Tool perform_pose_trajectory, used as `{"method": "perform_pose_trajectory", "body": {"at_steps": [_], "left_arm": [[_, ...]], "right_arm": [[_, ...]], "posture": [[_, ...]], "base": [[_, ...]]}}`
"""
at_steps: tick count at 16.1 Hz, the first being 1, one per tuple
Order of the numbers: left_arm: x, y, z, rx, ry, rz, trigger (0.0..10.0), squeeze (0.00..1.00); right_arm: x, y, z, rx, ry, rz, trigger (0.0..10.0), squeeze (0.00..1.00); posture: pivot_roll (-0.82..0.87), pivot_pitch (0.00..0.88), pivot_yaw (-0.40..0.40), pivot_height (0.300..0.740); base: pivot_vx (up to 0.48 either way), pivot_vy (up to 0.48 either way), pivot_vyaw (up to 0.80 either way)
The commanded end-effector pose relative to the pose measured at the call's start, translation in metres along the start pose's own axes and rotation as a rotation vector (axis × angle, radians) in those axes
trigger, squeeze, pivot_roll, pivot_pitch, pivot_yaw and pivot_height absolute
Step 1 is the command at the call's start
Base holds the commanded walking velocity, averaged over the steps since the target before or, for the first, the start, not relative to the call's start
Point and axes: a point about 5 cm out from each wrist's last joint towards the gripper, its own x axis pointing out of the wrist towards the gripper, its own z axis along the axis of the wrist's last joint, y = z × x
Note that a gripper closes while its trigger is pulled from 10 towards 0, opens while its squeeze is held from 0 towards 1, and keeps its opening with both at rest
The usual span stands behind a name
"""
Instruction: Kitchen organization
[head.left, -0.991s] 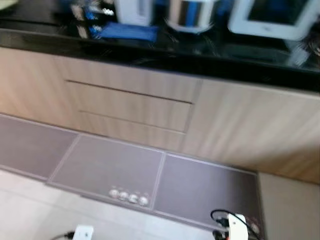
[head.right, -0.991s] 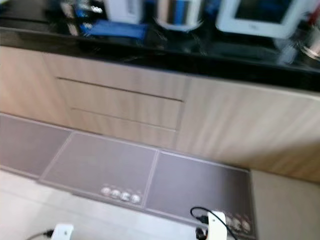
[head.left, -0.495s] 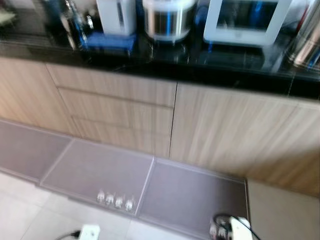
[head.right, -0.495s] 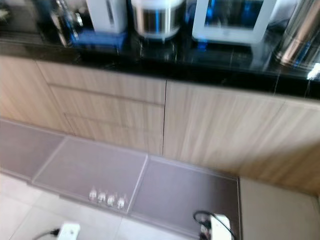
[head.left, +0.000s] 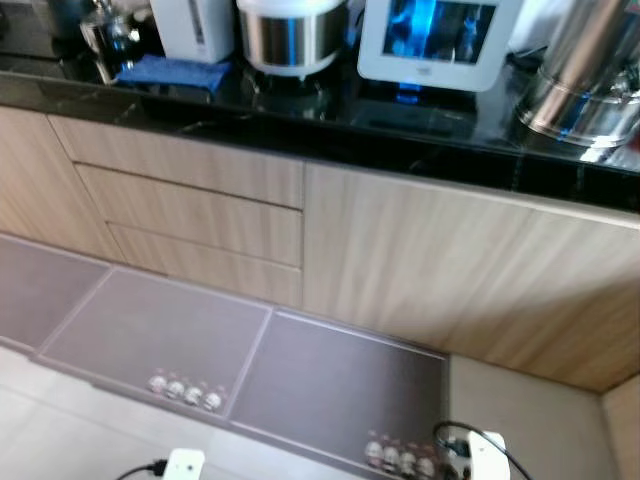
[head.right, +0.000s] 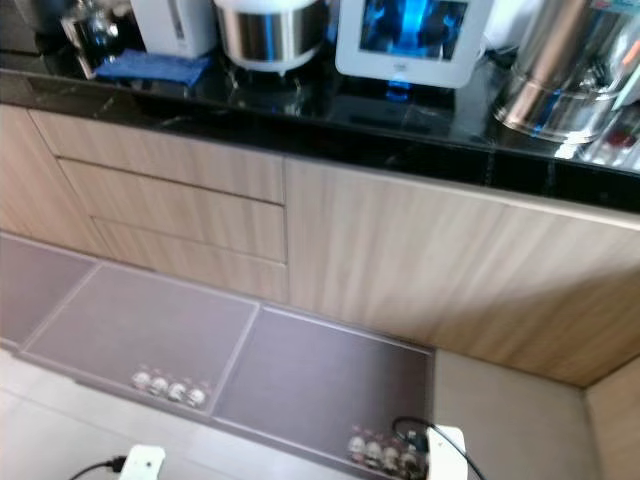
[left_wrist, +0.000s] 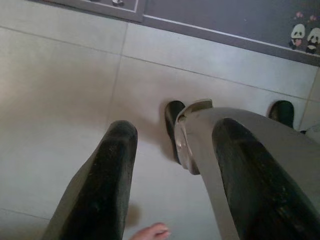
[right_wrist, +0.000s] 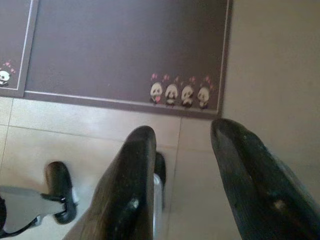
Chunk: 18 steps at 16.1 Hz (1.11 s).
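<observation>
Hanging idle at the robot's sides, both arms point down at the pale tiled floor (left_wrist: 60, 75): the left gripper (left_wrist: 170, 195) has its two black fingers spread apart with nothing between them, and the right gripper (right_wrist: 185, 190) is likewise spread and empty above the edge of the grey panda-print mat (right_wrist: 120, 50). That mat lies along the foot of the wood-grain cabinets (head.left: 420, 270), with a stack of three drawers (head.left: 190, 210) to the left. Above them runs the glossy black countertop (head.left: 330, 130), where the things to be organised stand well apart from both grippers. At its left end a folded blue cloth (head.left: 170, 72) lies beside a white appliance (head.left: 192, 25); it looks soft and light, best pinched at a raised fold. Next along is a rice cooker (head.left: 290, 35) with a steel band, probably heavy and smooth, so any handle would be the safer hold. Further right stands a white box with a lit blue window (head.left: 435, 40), bulky for one gripper. At the right end a large steel pot (head.left: 580, 75) looks slippery and weighty; its rim would likely offer the surest purchase.
</observation>
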Motion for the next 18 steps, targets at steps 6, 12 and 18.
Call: {"method": "perform_pose_trajectory", "body": {"at_steps": [6,12,18], "left_arm": [[-0.0015,0.0026,-0.0069,0.003,0.027,0.005,10.0,0.0],[-0.0013,0.0018,-0.0069,0.003,0.027,0.004,10.0,0.0],[-0.0011,-0.0002,-0.0069,-0.01,0.026,0.002,10.0,0.0]], "right_arm": [[0.0007,0.0062,-0.0019,0.021,-0.002,0.013,10.0,0.0],[0.0003,0.0051,-0.0034,0.022,0.004,0.008,10.0,0.0],[0.0002,0.005,-0.0038,0.019,0.009,0.009,10.0,0.0]], "posture": [[0.09,0.079,-0.045,0.74],[0.09,0.088,-0.045,0.74],[0.08,0.09,-0.05,0.74]], "base": [[0.0,-0.308,0.0],[0.0,-0.345,0.0],[0.0,-0.305,0.0]]}}
